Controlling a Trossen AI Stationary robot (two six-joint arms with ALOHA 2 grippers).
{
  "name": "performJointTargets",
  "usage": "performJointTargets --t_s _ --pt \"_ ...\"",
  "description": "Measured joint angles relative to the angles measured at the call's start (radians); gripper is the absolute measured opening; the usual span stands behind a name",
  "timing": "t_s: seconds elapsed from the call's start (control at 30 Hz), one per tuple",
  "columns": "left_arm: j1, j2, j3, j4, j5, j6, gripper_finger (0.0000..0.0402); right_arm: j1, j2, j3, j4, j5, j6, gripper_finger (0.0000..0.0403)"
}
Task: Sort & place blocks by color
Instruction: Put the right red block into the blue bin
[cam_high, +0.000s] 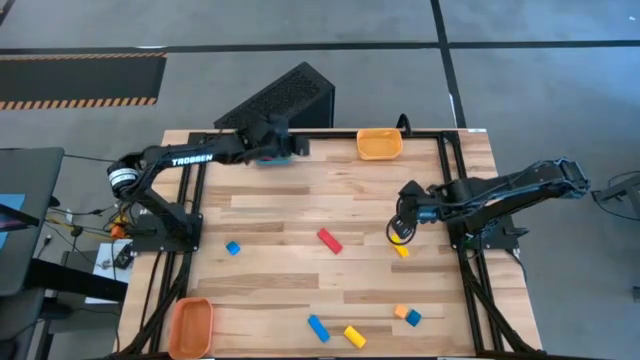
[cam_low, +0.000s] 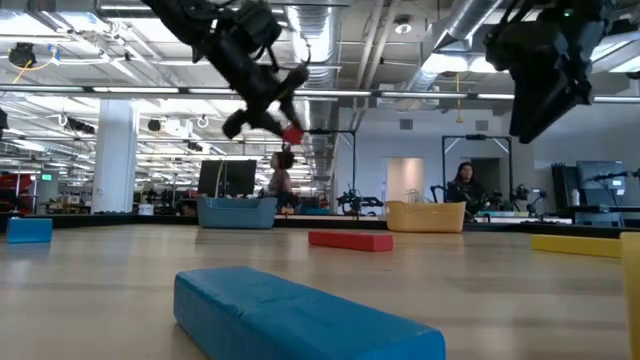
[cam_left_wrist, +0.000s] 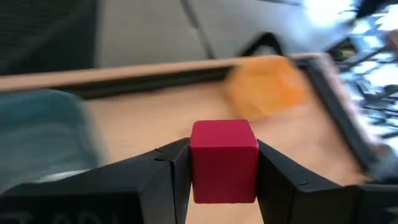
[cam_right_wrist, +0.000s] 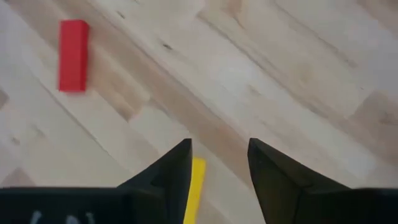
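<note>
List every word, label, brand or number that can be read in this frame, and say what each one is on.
"TROSSEN": white letters along the left arm, read in the high view.
Nothing else is legible: signs and screens in the room behind the table in the low view are too small to read, and the blocks and bins show no markings.
</note>
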Motion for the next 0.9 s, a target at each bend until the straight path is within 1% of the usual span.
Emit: performJointTargets --t_s 0.1,0.2,0.33,0.47,0.63,0.8,0.9 --pt "0.087 0.0 0.0 -0.063 -0.002 0.026 0.0115 0.009 -0.013 -0.015 0.037 0.009 0.062 0.0168" --pt "0.165 0.0 0.0 -0.099 -0.001 0.082 0.0115 0.001 -0.023 -0.014 0.074 0.046 0.103 0.0163" --pt "0.25 0.0 -0.003 -0.115 0.001 0.168 0.0116 -0.042 -0.027 -0.014 0.15 0.05 0.066 0.0162" --pt "0.317 0.008 -0.006 -0.137 -0.002 0.204 0.0116 -0.097 -0.028 -0.014 0.241 0.032 0.038 0.0161" --pt "0.356 0.063 -0.006 -0.145 0.048 0.245 0.0116 -0.166 -0.027 -0.013 0.331 0.031 0.011 0.0157" --pt "0.356 0.136 -0.006 -0.144 0.062 0.261 0.0117 -0.219 -0.027 -0.013 0.307 0.03 0.009 0.0159" --pt "0.355 0.162 -0.006 -0.15 0.091 0.254 0.0122 -0.243 -0.027 -0.013 0.309 0.03 0.008 0.016"
